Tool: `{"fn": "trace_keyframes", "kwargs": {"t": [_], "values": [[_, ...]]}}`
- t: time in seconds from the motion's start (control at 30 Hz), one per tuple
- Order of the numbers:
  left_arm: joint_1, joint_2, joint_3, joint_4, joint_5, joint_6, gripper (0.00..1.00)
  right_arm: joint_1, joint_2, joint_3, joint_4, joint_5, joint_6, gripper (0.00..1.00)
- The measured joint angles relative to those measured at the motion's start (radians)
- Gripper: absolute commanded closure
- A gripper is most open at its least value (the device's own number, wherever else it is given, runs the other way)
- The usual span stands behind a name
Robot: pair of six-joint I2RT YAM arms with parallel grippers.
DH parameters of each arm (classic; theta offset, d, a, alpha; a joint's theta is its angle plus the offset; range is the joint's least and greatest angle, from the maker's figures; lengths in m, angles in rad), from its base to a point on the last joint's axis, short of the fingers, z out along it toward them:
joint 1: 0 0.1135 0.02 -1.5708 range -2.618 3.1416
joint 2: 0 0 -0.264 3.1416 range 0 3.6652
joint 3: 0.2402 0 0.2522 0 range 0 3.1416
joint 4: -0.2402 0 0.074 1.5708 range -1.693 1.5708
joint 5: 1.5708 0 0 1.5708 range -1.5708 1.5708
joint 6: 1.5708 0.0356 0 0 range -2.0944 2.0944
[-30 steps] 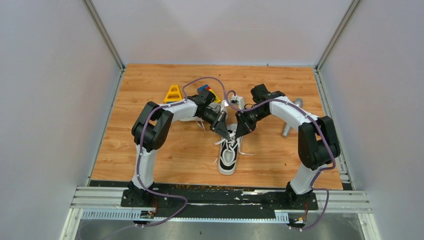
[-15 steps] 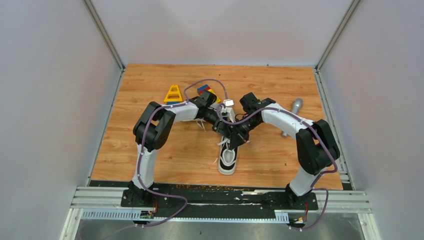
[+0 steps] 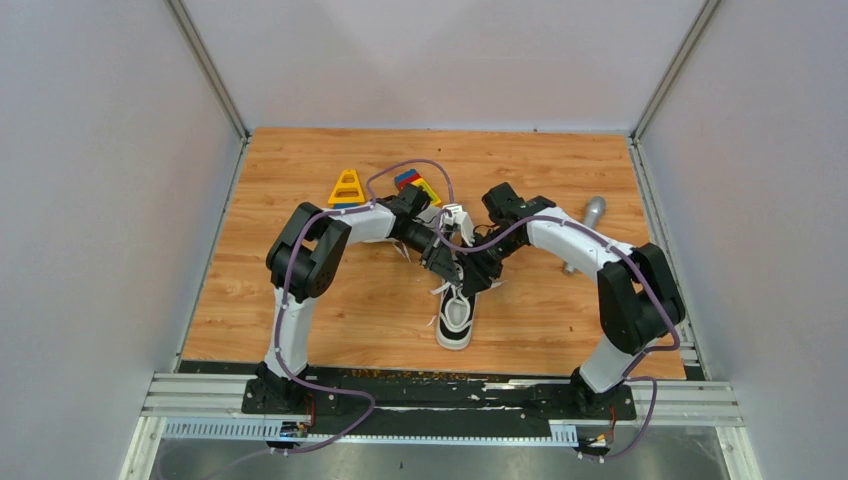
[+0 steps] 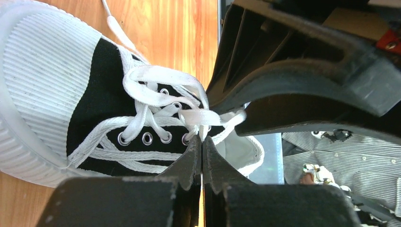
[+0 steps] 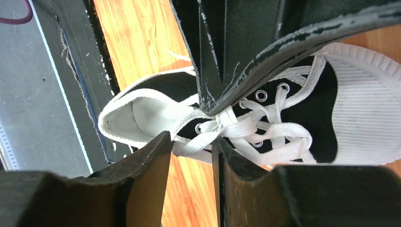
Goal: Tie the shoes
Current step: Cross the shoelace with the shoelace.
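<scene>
Though untied, shoe (image 5: 364,104) directly beneath right tool (image 5: 191,142)

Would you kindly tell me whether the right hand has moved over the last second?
Yes: the right hand has shifted left, away from the grey cylinder, over the shoe's laces.

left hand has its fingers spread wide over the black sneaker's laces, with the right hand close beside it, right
No: the left hand is shut, fingers pressed together on a white lace of the black sneaker, as the left wrist view shows. The right hand is indeed close beside it.
</scene>
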Motion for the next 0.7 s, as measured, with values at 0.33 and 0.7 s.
{"fn": "trace_keyframes", "kwargs": {"t": [0.33, 0.7], "values": [[0.001, 0.015, -0.001, 0.035, 0.008, 0.011, 1.0, -0.068, -0.013, 0.051, -0.122, 0.005, -0.085, 0.54], [0.001, 0.024, 0.0, 0.034, 0.009, 0.008, 1.0, -0.13, 0.033, 0.067, -0.179, -0.041, -0.145, 0.63]]}}
